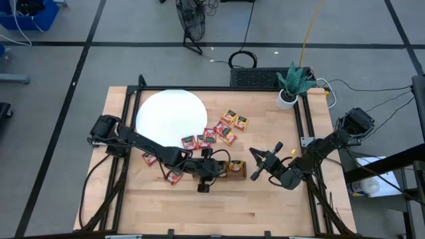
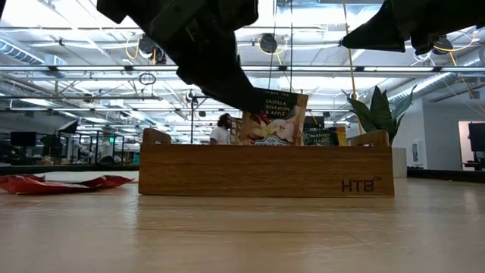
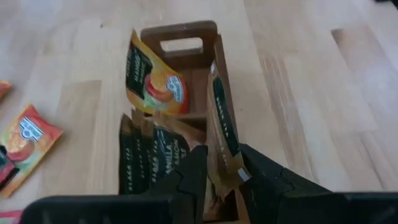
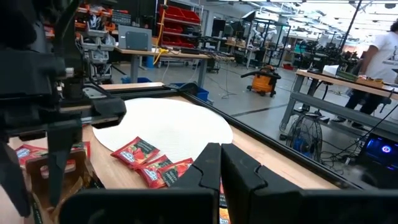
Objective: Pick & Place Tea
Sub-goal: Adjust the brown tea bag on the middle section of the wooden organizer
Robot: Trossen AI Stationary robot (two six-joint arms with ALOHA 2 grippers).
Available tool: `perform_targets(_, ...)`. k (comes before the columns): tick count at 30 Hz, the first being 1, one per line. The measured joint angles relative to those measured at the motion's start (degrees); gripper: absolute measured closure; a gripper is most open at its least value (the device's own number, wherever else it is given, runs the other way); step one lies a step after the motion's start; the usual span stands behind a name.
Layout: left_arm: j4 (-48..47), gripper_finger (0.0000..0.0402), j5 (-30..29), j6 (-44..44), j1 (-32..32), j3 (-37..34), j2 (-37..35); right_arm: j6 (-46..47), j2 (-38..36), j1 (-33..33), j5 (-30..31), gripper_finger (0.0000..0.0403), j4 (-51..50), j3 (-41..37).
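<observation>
A brown wooden tray [image 1: 236, 170] with compartments stands near the table's middle. My left gripper [image 3: 221, 173] hangs over it, closing on a tan tea sachet [image 2: 277, 120] with a dark green band. That sachet stands on edge, its lower part inside the tray. Other sachets lean in the tray: an orange one [image 3: 155, 84] in the far compartment, several dark ones [image 3: 149, 155] in the nearer one. Loose red and orange sachets [image 1: 212, 136] lie flat by the white disc [image 1: 169, 114]. My right gripper [image 1: 264, 162] waits shut to the tray's right. My left gripper is closing on the tan sachet's upper near end [image 3: 221, 163] with its two fingers, one at each flat face. The fingers [image 2: 231, 87] slant down from the table's left. The sachet stands upright, reaching away from the fingers, its lower edge hidden behind the tray's wall [image 2: 265, 171].
Two red sachets [image 1: 161, 167] lie under my left arm, left of the tray. A potted plant [image 1: 291, 85] stands at the far right corner. Bare wood stretches along the table's near edge [image 1: 219, 216].
</observation>
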Motion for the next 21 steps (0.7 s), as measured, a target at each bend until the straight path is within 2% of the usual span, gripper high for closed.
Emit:
perform_targets(3, -0.40, 0.0327, -0.22, 0.42, 0.03, 0.11, -0.11, 0.00, 0.00, 0.00, 0.00, 0.0403, 0.00, 0.00)
perform_targets(5, -1.73, 0.0369, -0.22, 0.65, 0.08, 0.04, -0.08, 0.00, 0.00, 0.00, 0.00, 0.0403, -0.06, 0.00)
perform_targets(7, -1.84, 0.0391, -0.24, 0.45, 0.11, 0.04, -0.04, 0.00, 0.00, 0.00, 0.00, 0.0403, -0.10, 0.00)
perform_targets(21, -2.62, 0.0399, -3.92, 0.20, -0.02, -1.10, -0.07, 0.00, 0.00, 0.00, 0.01, 0.0403, -0.47, 0.00)
